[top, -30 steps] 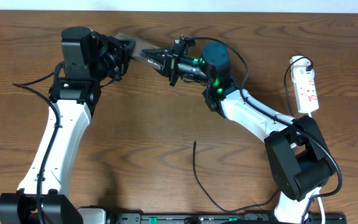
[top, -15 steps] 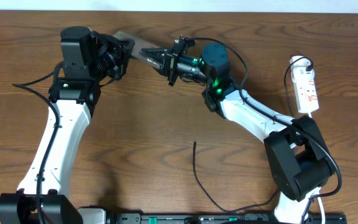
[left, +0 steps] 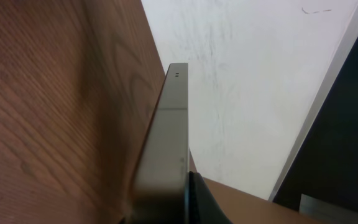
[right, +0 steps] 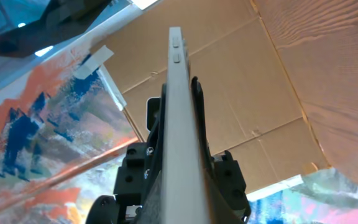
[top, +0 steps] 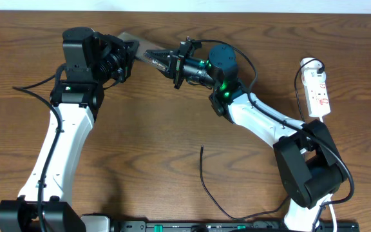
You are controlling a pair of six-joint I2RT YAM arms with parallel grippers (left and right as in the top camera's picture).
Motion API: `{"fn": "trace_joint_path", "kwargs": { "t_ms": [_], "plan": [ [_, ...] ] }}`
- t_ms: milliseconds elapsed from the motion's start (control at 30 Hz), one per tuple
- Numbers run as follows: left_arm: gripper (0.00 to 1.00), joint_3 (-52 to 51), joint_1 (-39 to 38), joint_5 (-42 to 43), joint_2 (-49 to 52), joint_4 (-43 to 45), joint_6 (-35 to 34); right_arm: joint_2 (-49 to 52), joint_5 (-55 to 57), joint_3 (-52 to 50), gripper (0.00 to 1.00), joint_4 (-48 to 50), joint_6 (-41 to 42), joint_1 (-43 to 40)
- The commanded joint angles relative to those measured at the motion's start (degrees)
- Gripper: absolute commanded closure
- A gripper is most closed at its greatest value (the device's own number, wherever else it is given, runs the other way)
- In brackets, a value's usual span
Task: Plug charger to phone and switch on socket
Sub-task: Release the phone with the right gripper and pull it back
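Observation:
The phone [top: 145, 49] is held off the table at the back, between my two grippers. My left gripper [top: 127, 56] is shut on its left end, and my right gripper [top: 164, 62] is shut on its right end. In the left wrist view the phone [left: 166, 143] shows edge-on, with one black finger [left: 196, 200] pressed against it. In the right wrist view the phone [right: 179, 112] shows edge-on between the jaws [right: 199, 134]. The charger [top: 210, 190] lies loose on the table at the front, its tip [top: 201, 149] pointing away. The socket [top: 318, 92] lies at the far right.
The socket's round white plug [top: 310, 64] and black cord sit at its far end. The right arm's base [top: 308, 171] stands beside the charger cable. A black rail [top: 237, 225] runs along the table's front edge.

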Motion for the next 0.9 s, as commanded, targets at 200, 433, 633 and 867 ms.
{"fn": "trace_joint_path", "kwargs": {
  "t_ms": [200, 433, 633, 867],
  "plan": [
    [0.92, -0.28, -0.13, -1.38, 0.44, -0.28, 2.47, -0.2, -1.09, 0.92, 0.79, 0.98, -1.97, 1.05],
    [0.93, -0.28, -0.07, -1.38, 0.44, -0.28, 2.69, -0.2, -1.11, 0.92, 0.43, 0.98, -1.99, 1.05],
    [0.93, -0.26, 1.46, -1.29, 0.44, -0.26, 3.13, -0.2, -1.09, 0.92, 0.01, 0.98, -1.97, 1.03],
    [0.93, -0.28, 7.3, 3.54, 0.44, 0.92, 3.15, -0.2, -1.07, 0.92, 0.01, 0.96, -1.99, 0.92]
  ]
}}
